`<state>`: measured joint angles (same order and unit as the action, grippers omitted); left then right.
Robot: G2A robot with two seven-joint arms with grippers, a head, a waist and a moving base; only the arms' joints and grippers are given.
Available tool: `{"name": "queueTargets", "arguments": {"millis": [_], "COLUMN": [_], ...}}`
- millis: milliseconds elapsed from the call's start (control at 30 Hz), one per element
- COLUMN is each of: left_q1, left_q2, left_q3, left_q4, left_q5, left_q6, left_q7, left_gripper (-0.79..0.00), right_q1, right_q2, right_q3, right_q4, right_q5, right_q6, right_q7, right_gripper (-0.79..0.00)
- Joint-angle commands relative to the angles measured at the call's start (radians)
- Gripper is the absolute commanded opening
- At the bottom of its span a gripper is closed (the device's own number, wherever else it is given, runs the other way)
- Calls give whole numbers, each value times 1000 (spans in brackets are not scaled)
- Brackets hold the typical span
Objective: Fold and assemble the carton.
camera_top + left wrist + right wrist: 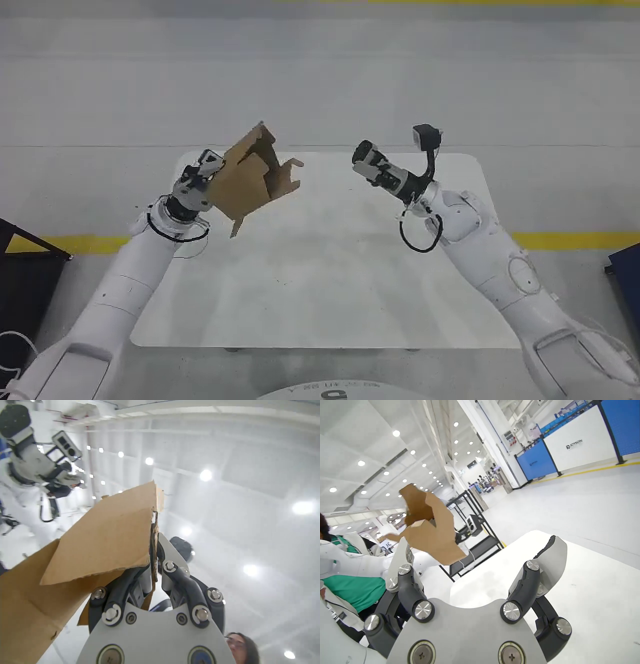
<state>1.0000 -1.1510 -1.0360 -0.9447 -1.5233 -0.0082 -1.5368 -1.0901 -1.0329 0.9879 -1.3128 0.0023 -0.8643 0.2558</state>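
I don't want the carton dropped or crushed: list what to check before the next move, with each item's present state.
1. Hold by the left gripper: ok, shut on a panel edge of the carton.
2. Carton clear of the table: ok, held in the air.
3. The right gripper free: ok, open and holding nothing.
4. Right gripper apart from the carton: ok, a gap lies between them.
5. Carton assembled: not ok, its flaps stand loose and unfolded.
6. Hold firm enough for folding: cannot tell.
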Motion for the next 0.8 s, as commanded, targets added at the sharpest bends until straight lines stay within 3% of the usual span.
{"name": "queueTargets", "arguments": {"millis": [0,133,267,367,767], "left_q1": [-6,-6,-1,15,24], "left_q2": [-6,-6,-7,-11,-27], "left_q3": [-3,-3,-1,4,24], "left_q4": [19,19,-1,-57,-118], "left_q5": [-51,-51,-40,-2,138], "left_q6": [16,16,16,18,15], "left_q7": [4,4,27,73,130], "left_gripper": [-785,-785,-785,-785,-785], "right_q1": [1,1,-11,-28,-43], "right_q2": [0,0,-5,-11,-21], "right_q3": [0,0,-14,-19,8], "right_q4": [2,2,-56,-92,-180], "right_q5": [-2,-2,-190,-243,-285], "right_q6": [8,8,136,165,221], "right_q7": [1,1,-16,-48,-72], "right_gripper": [0,0,0,0,0]}}
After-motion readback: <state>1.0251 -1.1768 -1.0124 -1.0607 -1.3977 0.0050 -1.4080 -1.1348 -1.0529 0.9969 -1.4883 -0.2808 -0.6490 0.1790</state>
